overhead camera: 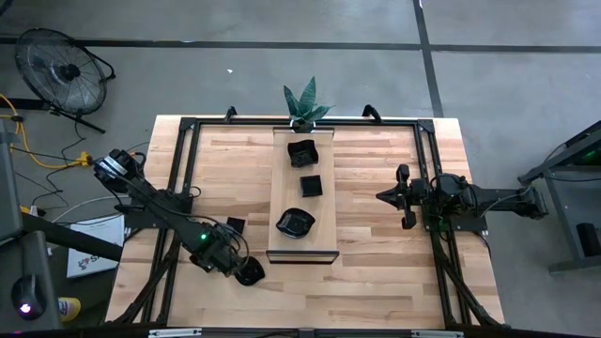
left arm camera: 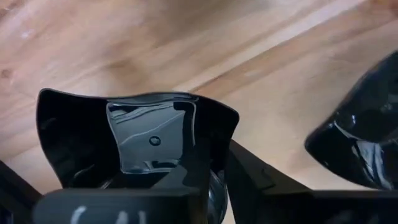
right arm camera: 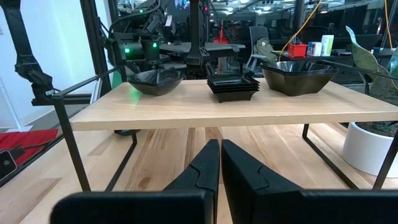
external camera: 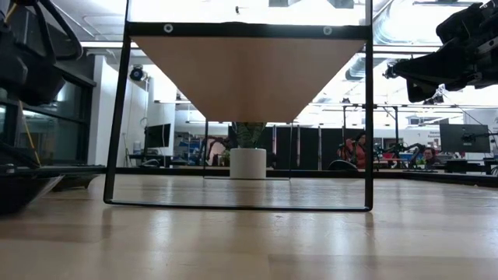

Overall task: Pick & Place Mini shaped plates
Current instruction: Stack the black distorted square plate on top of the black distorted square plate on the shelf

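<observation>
One plate [left arm camera: 143,134], glossy black with a wavy raised rim, sits close in the left gripper [left arm camera: 219,180], low over the near left part of the table [overhead camera: 376,253]. The two fingers seem clamped on its rim, one inside the wall and one outside. A second plate [left arm camera: 357,143] lies just beside it on the wood. My judgement is that such a dish is light, stiff and hard, probably ceramic or hard plastic, so it can chip if it drops. The glaze looks slippery, so the raised rim is the best place to pinch; a flat part of the wall should hold better than a wave crest. A little farther, a square plate [overhead camera: 235,225] lies alone on the table. Beyond it, the board [overhead camera: 282,188] stands raised at the middle and carries three groups: a leaf-like one [overhead camera: 295,222] nearest, a square stack [overhead camera: 311,185] in the middle, and a bigger one [overhead camera: 301,152] farthest. The right gripper [right arm camera: 219,165] waits to the right of the board, fingers pressed together and holding nothing. No brand, label or writing can be read anywhere.
</observation>
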Motion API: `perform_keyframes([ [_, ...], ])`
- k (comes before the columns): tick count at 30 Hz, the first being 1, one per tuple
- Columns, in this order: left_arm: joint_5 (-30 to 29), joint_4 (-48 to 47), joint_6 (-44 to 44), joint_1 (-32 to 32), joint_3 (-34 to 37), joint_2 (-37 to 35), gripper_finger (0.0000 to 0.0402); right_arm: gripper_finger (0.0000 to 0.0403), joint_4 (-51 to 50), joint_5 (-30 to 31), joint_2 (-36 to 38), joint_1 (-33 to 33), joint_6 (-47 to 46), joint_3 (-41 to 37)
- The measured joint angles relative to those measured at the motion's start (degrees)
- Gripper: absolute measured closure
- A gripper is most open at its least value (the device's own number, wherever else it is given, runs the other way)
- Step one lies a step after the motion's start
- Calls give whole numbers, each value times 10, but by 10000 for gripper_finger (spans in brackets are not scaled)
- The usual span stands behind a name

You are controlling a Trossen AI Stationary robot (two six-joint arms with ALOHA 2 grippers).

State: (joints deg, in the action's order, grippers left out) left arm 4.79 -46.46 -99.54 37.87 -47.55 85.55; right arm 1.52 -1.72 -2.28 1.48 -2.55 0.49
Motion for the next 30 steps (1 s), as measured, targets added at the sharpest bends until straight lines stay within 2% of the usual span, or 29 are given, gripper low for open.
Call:
perform_keyframes([
  [7, 19, 0, 23, 0, 0, 0, 396, 391, 0, 0, 0, 0, 0, 0],
  [11, 19, -2, 43, 0, -4, 0, 400, 391, 0, 0, 0, 0, 0, 0],
  [15, -9, -18, 76, 0, -26, 0, 400, 391, 0, 0, 0, 0, 0, 0],
  [30, -134, -261, 159, 0, -164, 0, 401, 391, 0, 0, 0, 0, 0, 0],
])
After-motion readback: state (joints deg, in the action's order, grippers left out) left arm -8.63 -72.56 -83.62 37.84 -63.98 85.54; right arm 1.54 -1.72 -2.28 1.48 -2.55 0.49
